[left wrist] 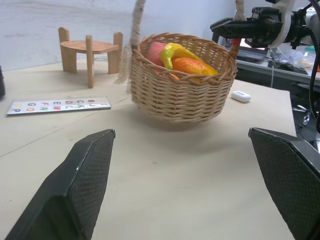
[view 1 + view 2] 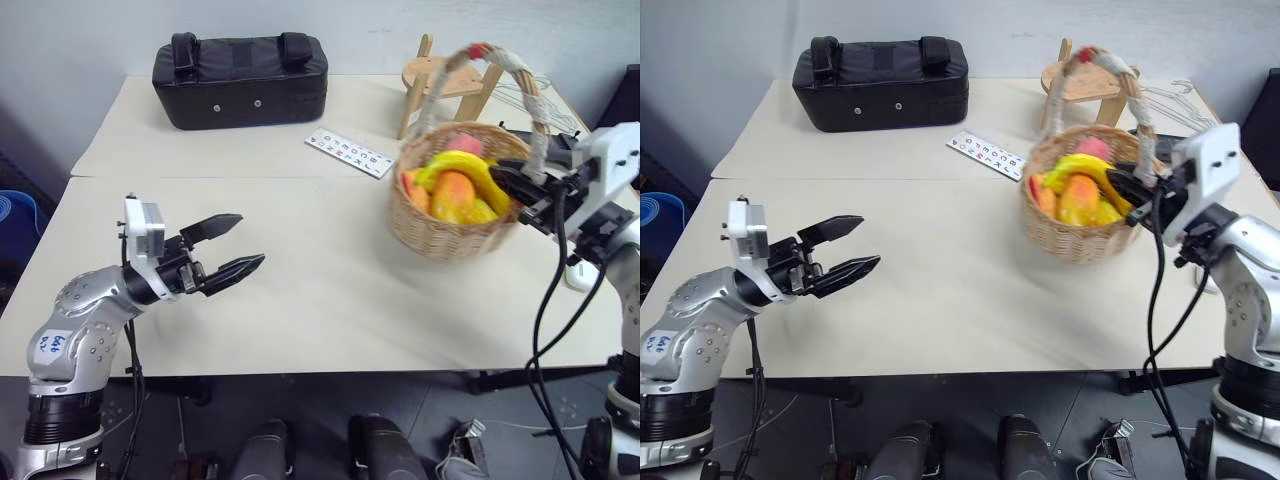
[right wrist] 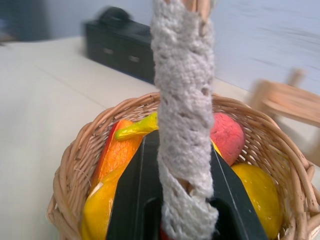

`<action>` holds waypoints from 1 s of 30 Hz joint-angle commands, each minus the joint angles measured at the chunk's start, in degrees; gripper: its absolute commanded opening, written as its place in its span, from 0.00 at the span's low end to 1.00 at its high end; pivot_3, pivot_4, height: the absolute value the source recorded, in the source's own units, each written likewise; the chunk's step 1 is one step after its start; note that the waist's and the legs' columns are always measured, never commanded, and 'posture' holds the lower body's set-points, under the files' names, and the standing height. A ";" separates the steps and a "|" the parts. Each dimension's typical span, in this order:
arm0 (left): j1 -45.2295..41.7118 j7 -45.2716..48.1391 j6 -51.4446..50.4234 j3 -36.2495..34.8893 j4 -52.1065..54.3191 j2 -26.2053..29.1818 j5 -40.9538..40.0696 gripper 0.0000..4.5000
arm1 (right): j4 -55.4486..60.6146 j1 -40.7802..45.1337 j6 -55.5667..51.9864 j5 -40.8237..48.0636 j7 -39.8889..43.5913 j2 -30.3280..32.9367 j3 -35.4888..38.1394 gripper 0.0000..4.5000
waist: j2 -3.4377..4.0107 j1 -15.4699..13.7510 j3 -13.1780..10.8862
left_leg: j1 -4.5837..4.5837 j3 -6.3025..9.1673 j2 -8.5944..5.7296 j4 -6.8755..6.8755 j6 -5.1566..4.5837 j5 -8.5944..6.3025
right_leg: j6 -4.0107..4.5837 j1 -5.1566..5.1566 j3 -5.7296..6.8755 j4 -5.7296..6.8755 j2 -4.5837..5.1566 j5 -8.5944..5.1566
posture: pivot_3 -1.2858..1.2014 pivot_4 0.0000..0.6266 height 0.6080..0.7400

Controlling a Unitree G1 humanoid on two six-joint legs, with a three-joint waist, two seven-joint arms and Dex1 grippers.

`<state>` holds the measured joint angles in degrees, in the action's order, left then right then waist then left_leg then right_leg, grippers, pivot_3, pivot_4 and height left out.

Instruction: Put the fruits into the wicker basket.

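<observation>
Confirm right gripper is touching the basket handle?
Touching. The right wrist view shows the right gripper with its black fingers shut on the cord-wrapped handle of the wicker basket.

The fruits (image 2: 455,185) lie in the wicker basket (image 2: 450,235) at the table's (image 2: 320,300) right side; behind it stands a wooden stand (image 2: 445,85) (a letter card (image 2: 349,152) just left), a black bag (image 2: 240,78) far back left
</observation>
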<state>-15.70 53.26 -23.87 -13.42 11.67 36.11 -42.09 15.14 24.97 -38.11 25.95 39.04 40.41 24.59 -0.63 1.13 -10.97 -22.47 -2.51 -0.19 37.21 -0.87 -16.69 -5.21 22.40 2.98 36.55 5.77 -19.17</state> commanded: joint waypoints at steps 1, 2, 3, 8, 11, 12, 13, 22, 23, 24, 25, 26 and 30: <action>-2.70 1.92 1.90 1.12 -1.77 -0.41 1.24 1.00 | -2.61 -0.19 4.01 -0.77 -1.77 0.95 2.51 0.04 | 0.00 0.21 0.00 | 0.03 -0.07 0.00 0.00 -0.03 0.02 | 0.00 0.01 -0.04 -0.01 0.00 0.00 | 0.52 0.24 1.00; -3.19 2.12 2.02 1.29 -2.15 -0.47 1.38 1.00 | -4.51 -0.41 5.48 -1.81 -2.38 1.03 2.44 0.04 | 0.00 0.31 0.00 | 0.05 -0.09 0.00 0.00 -0.03 0.04 | 0.00 0.01 -0.06 -0.01 -0.01 0.00 | 0.52 0.24 1.00; -3.64 2.39 2.16 1.45 -2.59 -0.49 1.61 1.00 | -6.72 -0.42 6.69 -2.33 -2.65 1.00 2.50 0.04 | 0.00 0.37 0.00 | 0.06 -0.11 0.00 0.01 -0.04 0.05 | 0.00 0.02 -0.09 -0.01 -0.02 0.00 | 0.52 0.24 1.00; -4.42 3.58 2.66 2.30 -3.71 -0.77 2.54 1.00 | -15.53 0.30 9.79 -1.09 -2.53 0.66 3.51 0.20 | 0.00 0.30 0.00 | 0.12 -0.17 0.01 0.01 -0.06 0.06 | -0.01 0.00 -0.15 0.09 -0.02 0.00 | 0.52 0.24 1.00; -4.10 4.23 2.78 2.46 -3.91 -0.72 2.92 1.00 | -14.72 -2.83 10.05 -1.60 -0.20 3.47 3.16 0.40 | 0.00 0.22 0.00 | 0.10 -0.17 0.01 0.02 -0.08 0.07 | -0.02 -0.01 -0.14 0.16 -0.02 0.01 | 0.52 0.24 1.00; -3.95 4.51 2.88 2.38 -4.17 -0.61 3.13 1.00 | -13.58 -3.97 9.66 -1.31 0.62 4.48 3.46 0.47 | 0.01 0.16 0.00 | 0.10 -0.17 0.01 0.02 -0.08 0.07 | -0.02 -0.01 -0.14 0.16 -0.02 0.01 | 0.52 0.24 1.00; -3.79 4.78 2.96 2.25 -4.40 -0.47 3.36 1.00 | -12.38 -4.86 9.27 -0.74 1.20 5.23 3.93 0.56 | 0.01 0.03 0.00 | 0.10 -0.17 0.01 0.01 -0.09 0.07 | -0.02 -0.01 -0.14 0.16 -0.02 0.01 | 0.52 0.24 1.00; 2.13 10.74 9.85 2.59 -8.28 6.26 11.56 1.00 | -4.80 -23.98 16.60 3.61 17.80 10.96 15.69 0.99 | 0.02 -1.10 -0.01 | 0.16 -0.16 0.04 -0.02 -0.13 0.04 | -0.02 -0.09 -0.13 -0.17 -0.04 0.01 | 0.52 0.24 1.00; 3.51 11.40 11.54 2.36 -8.99 7.00 12.67 1.00 | -4.40 -27.17 21.89 2.74 20.89 9.89 16.24 0.99 | 0.02 -1.08 -0.01 | 0.22 -0.16 0.04 -0.05 -0.14 0.03 | -0.02 -0.16 -0.13 -0.24 -0.04 0.01 | 0.52 0.24 1.00; 4.60 11.85 12.81 2.08 -9.53 7.45 13.41 1.00 | -4.09 -30.11 26.44 1.55 23.84 9.41 15.92 0.99 | 0.02 -1.12 -0.01 | 0.22 -0.17 0.04 -0.06 -0.19 0.00 | -0.02 -0.15 -0.14 -0.27 -0.02 0.01 | 0.52 0.24 1.00; 5.23 12.17 13.71 1.92 -9.97 7.75 13.91 1.00 | -4.09 -32.11 29.80 0.78 25.90 9.24 15.59 0.99 | 0.02 -1.09 -0.01 | 0.26 -0.16 0.04 -0.08 -0.37 -0.10 | -0.03 -0.22 -0.13 -0.35 -0.02 0.01 | 0.52 0.24 1.00; 6.72 12.17 15.55 1.82 -10.38 8.01 15.22 1.00 | -3.22 -34.85 33.14 0.99 30.09 8.85 13.54 0.99 | 0.02 -1.06 -0.01 | 0.37 -0.14 0.05 -0.09 -0.46 -0.17 | -0.03 -0.36 -0.11 -0.42 -0.03 0.02 | 0.52 0.24 1.00; 10.67 10.27 19.45 2.11 -10.76 7.93 19.20 1.00 | -3.72 -36.34 40.56 0.10 31.66 3.52 6.00 0.99 | 0.00 -0.72 -0.01 | 0.76 -0.05 0.11 -0.14 -0.43 -0.36 | -0.10 -0.85 -0.12 -0.65 -0.01 0.06 | 0.52 0.24 1.00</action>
<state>-5.69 64.22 -6.64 -10.59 0.36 43.77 -24.27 11.11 -11.59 -1.71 26.42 69.81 44.43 32.42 -0.64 0.42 -10.97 -21.54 -2.57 -0.06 37.07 -1.28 -17.14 -5.30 21.41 2.85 35.89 5.76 -19.11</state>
